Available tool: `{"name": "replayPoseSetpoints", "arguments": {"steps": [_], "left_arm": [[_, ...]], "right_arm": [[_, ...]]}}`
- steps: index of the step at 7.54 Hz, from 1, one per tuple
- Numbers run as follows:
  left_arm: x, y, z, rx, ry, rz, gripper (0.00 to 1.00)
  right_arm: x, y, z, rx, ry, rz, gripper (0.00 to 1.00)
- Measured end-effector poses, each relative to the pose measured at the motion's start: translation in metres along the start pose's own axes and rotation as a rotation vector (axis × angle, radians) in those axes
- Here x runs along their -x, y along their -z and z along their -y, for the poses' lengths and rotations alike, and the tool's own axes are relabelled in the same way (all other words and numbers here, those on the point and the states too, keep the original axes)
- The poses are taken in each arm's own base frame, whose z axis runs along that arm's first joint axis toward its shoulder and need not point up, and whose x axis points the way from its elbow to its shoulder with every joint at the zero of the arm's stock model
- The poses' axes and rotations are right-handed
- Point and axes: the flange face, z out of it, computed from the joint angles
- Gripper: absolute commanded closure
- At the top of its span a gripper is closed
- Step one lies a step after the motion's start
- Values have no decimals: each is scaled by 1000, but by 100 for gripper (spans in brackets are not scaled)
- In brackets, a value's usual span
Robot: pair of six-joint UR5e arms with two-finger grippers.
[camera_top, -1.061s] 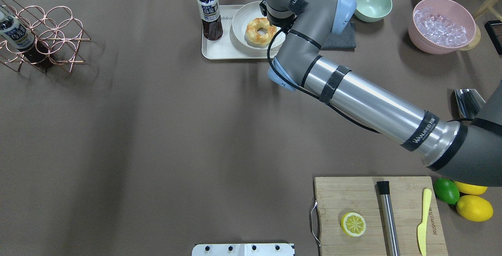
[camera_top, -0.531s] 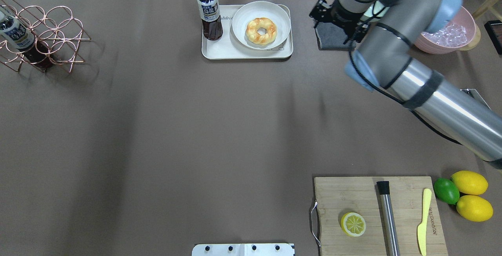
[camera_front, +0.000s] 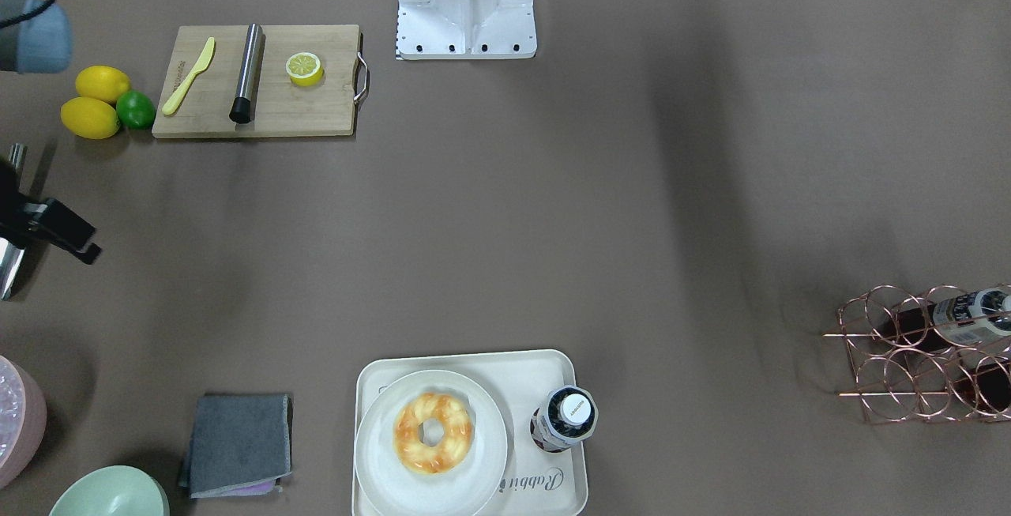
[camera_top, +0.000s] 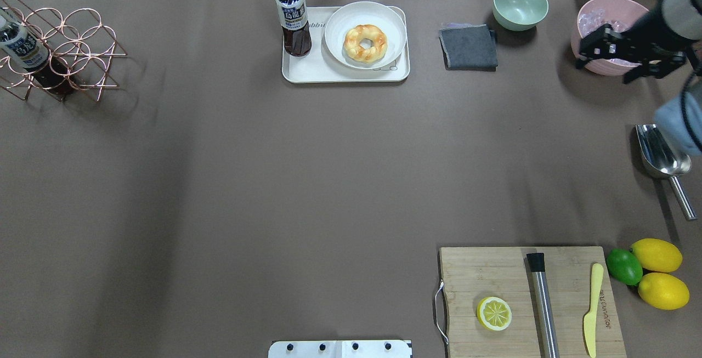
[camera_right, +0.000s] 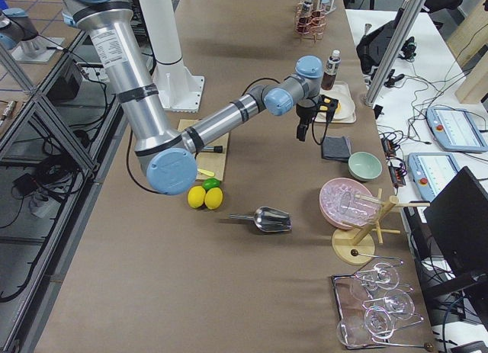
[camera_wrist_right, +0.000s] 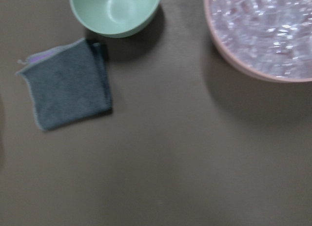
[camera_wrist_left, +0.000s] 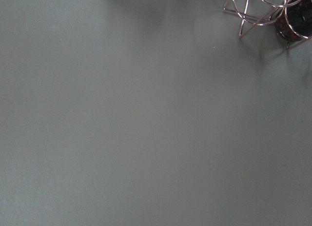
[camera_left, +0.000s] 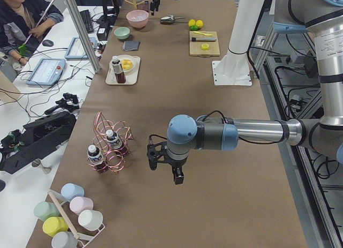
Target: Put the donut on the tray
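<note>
the donut lay flat in the middle of the round plate, and the plate sat on the tray next to a bottle. so the donut was on the tray, but with the plate under it. i think that was because the plate took up most of the room there. the job looked done to me.

the right gripper hung over by the pink bowl of ice, well apart from the tray, with nothing in it. its fingers looked apart, though it was blurry. i think it was kept out there so it would not bump the donut or the bottle. the left gripper hung above the table near the wire rack, far from the tray. i think this job did not need it. i could not tell if its fingers were apart or together.

the plate hid most of the drawing on the tray. in the view from across the table, the tray's near edge was cut off. most of the right arm was outside the overhead view. the two wrist views showed no fingers at all, only the table and things on it.
</note>
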Motion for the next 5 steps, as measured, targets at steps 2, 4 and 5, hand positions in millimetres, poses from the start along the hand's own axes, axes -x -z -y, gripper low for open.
{"name": "replayPoseSetpoints", "arguments": {"steps": [2,4,5], "left_arm": [[0,0,0,1,1,0,1],[0,0,0,1,1,0,1],[0,0,0,1,0,0,1]], "right_arm": [[-120,15,-9,19,119,-44,0],[-214,21,-19,43,243,-94,0],[-251,27,-22,59,303,-120,0]]}}
